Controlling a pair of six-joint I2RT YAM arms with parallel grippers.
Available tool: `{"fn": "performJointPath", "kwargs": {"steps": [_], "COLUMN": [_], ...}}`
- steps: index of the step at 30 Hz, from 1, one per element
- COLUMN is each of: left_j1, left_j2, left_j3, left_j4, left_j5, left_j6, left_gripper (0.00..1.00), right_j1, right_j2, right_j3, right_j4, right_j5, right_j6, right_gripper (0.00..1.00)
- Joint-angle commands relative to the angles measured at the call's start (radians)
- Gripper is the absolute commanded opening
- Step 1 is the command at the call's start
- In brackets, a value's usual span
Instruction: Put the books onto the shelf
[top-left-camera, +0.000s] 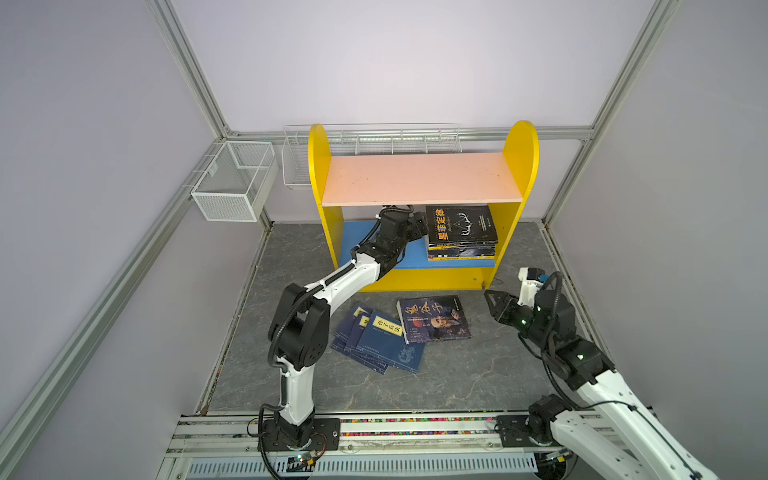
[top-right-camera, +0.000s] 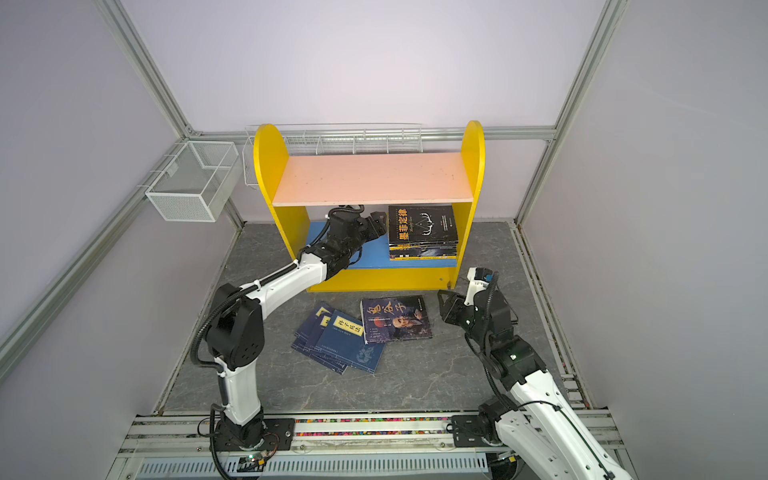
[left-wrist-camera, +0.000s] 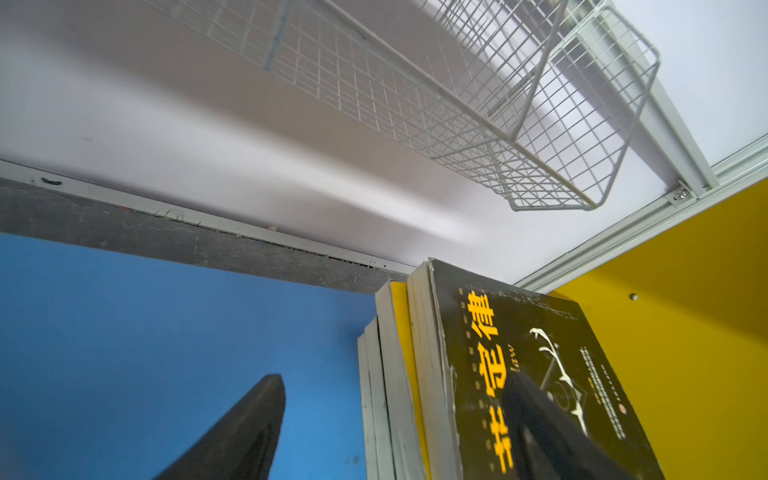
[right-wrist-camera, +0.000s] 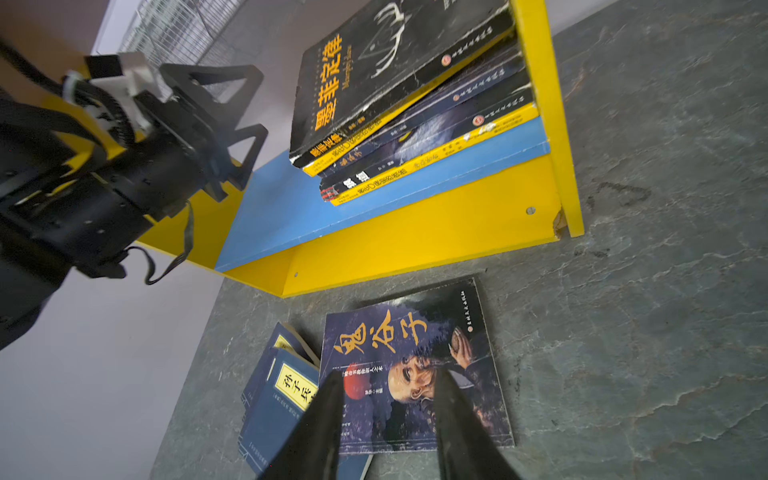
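The yellow shelf has a bare pink upper board and a blue lower board. A stack of several books lies flat at the right end of the lower board, with a black one on top. My left gripper is open inside the lower compartment, one finger over the blue board and the other over the black cover. On the floor in front lie a dark purple book and three overlapping navy books. My right gripper hovers, closing, over the purple book's right side, holding nothing.
A white mesh basket hangs on the left wall and a long wire basket runs behind the shelf. Aluminium frame rails edge the grey marbled floor. The left forearm crosses the shelf's front left.
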Motion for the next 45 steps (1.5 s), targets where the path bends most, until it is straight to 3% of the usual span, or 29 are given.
{"fn": "performJointPath", "kwargs": {"steps": [1, 5, 9, 19, 27, 45], "left_j1": [-0.036, -0.101, -0.148, -0.155, -0.155, -0.154], "left_j2": [-0.119, -0.25, -0.363, -0.605, -0.635, -0.535], "left_j3": [-0.083, -0.298, -0.491, -0.872, -0.91, -0.855], "left_j4": [0.076, 0.078, 0.01, -0.095, -0.105, -0.084], "left_j5": [-0.045, -0.143, -0.189, -0.275, -0.31, -0.262], "left_j6": [0.014, 0.022, 0.019, -0.13, -0.17, -0.157], "left_gripper": [0.82, 0.82, 0.83, 0.82, 0.82, 0.82], "right_j1": [0.01, 0.013, 0.012, 0.002, -0.013, -0.039], "right_j2": [0.089, 0.235, 0.394, 0.65, 0.717, 0.797], "right_j3": [0.073, 0.189, 0.338, 0.504, 0.532, 0.559], "right_j4": [0.018, -0.027, -0.071, -0.057, 0.019, 0.13], "right_j5": [-0.029, 0.029, 0.077, 0.16, 0.248, 0.272], "right_j6": [-0.058, -0.098, -0.159, -0.163, -0.206, -0.284], "right_gripper": [0.31, 0.23, 0.22, 0.2, 0.2, 0.2]}}
